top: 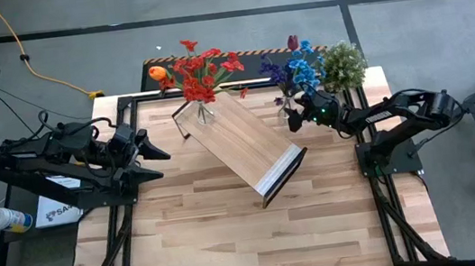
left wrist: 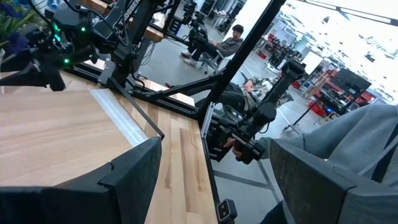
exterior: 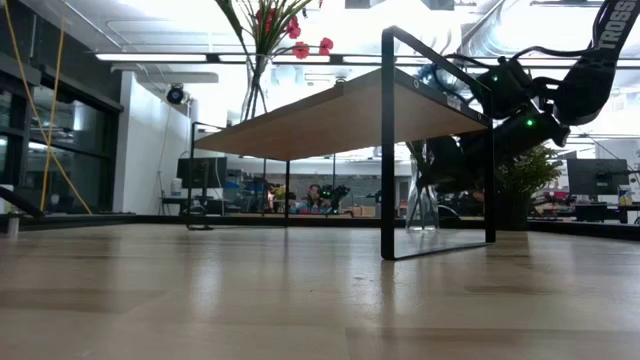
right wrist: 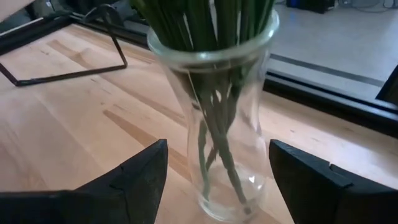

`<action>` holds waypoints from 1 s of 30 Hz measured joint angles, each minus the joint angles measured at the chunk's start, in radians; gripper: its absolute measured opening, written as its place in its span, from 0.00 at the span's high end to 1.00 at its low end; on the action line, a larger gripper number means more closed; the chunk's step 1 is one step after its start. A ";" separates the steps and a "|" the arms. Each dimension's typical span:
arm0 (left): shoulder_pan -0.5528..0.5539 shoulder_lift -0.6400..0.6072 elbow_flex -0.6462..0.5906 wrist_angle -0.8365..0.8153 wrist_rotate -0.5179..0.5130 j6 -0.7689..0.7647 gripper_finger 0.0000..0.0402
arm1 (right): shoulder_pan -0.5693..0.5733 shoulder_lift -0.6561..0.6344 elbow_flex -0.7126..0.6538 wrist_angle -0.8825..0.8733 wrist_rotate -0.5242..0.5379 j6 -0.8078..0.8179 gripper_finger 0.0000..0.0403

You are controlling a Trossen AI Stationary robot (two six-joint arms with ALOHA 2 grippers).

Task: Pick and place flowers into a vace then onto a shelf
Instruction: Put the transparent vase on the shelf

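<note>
shelf (top: 244,146) lies slantwise across the middle of the table (top: 233,242), white-edged end toward the near right. a glass vase of red flowers (top: 203,72) stands on its far end; the low view shows that vase up on the board. a second glass vase (right wrist: 219,124), packed with green stalks, stands on the table near the far right corner, blue and purple flowers (top: 295,67) above it, just beside the potted plant (top: 343,64). right gripper (right wrist: 217,180) is at this vase, fingers spread either side of the glass, not pinching it. left gripper (top: 151,153) waits at the table's left edge, released, holding nothing. a seated person (left wrist: 229,42) shows in the room beyond.
</note>
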 joint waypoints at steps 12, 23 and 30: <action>0.000 0.000 0.000 0.000 -0.004 -0.001 0.17 | -0.005 0.000 0.000 0.034 0.056 -0.047 0.33; 0.000 0.000 0.000 0.000 -0.004 -0.001 0.17 | -0.065 0.000 0.024 0.067 -0.072 -0.067 0.33; 0.000 0.000 0.000 0.000 -0.005 -0.001 0.17 | -0.067 0.000 0.045 0.036 -0.084 -0.080 0.33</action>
